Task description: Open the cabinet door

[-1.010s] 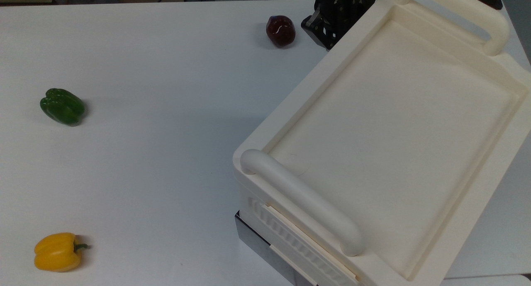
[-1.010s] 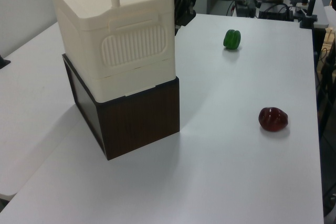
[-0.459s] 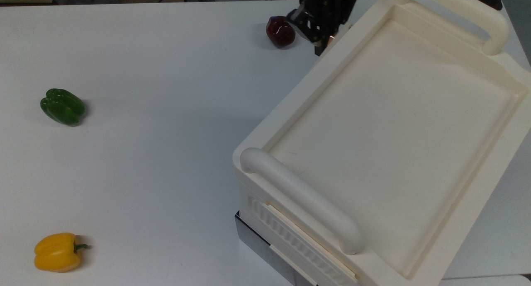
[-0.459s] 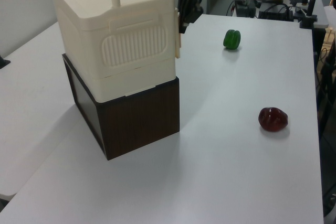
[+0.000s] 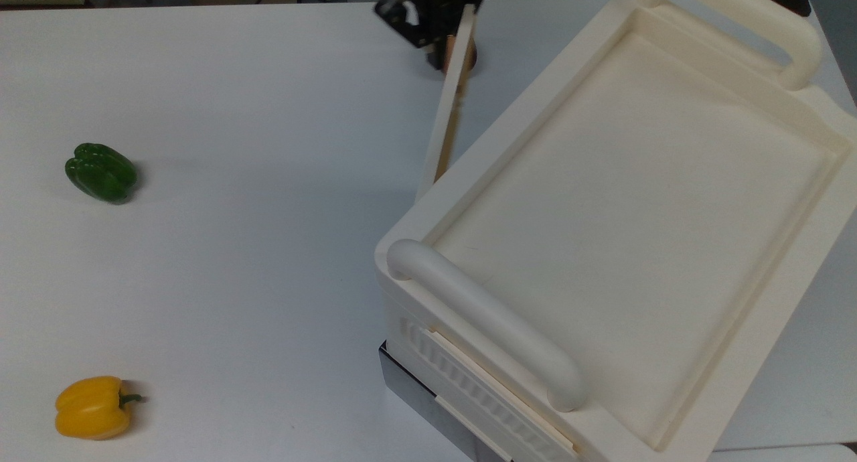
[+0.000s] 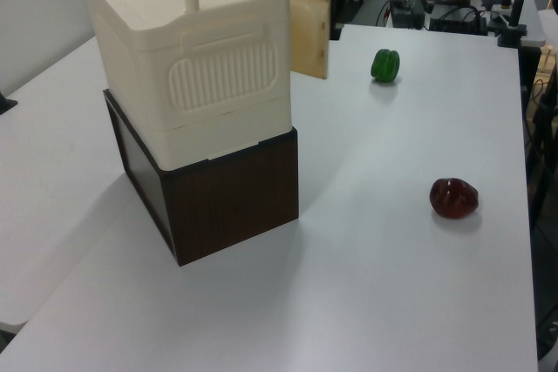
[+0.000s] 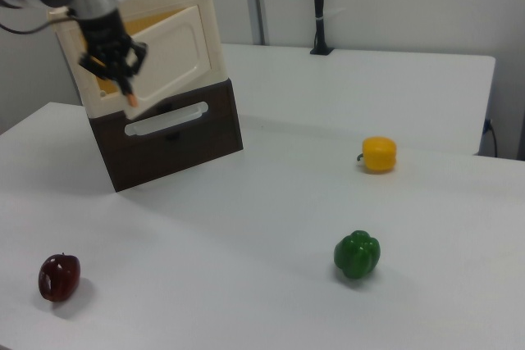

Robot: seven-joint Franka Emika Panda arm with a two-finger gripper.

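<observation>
While the cabinet door (image 5: 447, 107) stands swung well out from the cabinet (image 5: 629, 201), we judge the job mostly done: the panel juts away from the cabinet's side, hinged at the end nearer the cabinet's front bar handle, with its free end out over the worktop (image 5: 254, 261). In the right view we see the yellowish interior behind the door, so the opening is exposed. What may be left is a little more swing and letting go. The tool (image 7: 125, 79) sits at the door's free end, closed on the small copper handle as best we can judge. Half a second ago the door was only cracked, its edge just off the cabinet's side; a second ago it lay flush. The tool has travelled away from the cabinet, now covering the dark red fruit (image 6: 453, 198) in the top view.
</observation>
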